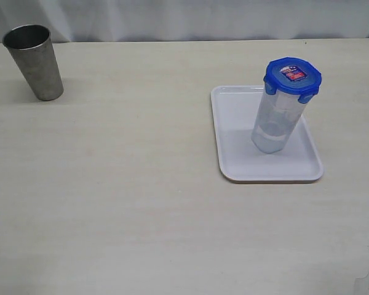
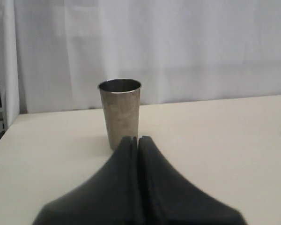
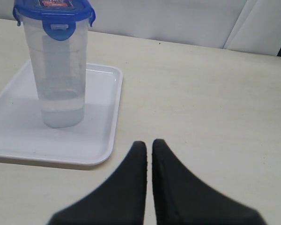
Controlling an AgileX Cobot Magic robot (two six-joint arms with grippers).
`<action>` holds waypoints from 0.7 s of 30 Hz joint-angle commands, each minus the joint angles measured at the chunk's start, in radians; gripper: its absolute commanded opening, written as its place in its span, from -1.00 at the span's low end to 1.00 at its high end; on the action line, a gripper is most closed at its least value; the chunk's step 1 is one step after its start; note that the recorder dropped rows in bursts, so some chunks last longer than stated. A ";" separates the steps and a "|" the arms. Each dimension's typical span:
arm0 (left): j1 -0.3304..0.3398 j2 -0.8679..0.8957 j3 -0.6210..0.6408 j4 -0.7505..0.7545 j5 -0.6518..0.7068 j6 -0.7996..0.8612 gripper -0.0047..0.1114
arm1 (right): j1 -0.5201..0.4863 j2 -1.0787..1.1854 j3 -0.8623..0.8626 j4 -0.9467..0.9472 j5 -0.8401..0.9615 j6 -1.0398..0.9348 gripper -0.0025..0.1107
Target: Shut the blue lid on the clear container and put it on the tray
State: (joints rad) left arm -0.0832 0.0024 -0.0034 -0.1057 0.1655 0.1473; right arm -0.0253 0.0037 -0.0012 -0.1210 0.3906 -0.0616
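The clear container [image 1: 275, 126] stands upright near the middle of the tray [image 1: 234, 132], with the blue lid [image 1: 293, 76] seated on top. The job looks done to me, and no further move seems needed. The left gripper [image 2: 137, 141] and right gripper [image 3: 149, 146] hang apart from it, jaws pressed together on nothing.

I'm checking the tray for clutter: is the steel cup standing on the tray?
No, the steel cup stands on the table, well apart from the tray, which holds only the clear container.

blue lid [image 1: 293, 75] on clear container [image 1: 275, 124], upright on tray [image 1: 234, 132], steel cup [image 1: 34, 61] well apart
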 commanded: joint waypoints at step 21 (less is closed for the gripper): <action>0.048 -0.002 0.003 0.064 0.151 -0.020 -0.92 | -0.007 -0.004 0.001 -0.006 0.000 -0.001 -0.88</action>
State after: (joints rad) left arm -0.0374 0.0024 -0.0034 -0.0464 0.3158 0.1363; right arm -0.0253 0.0037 -0.0012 -0.1210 0.3906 -0.0616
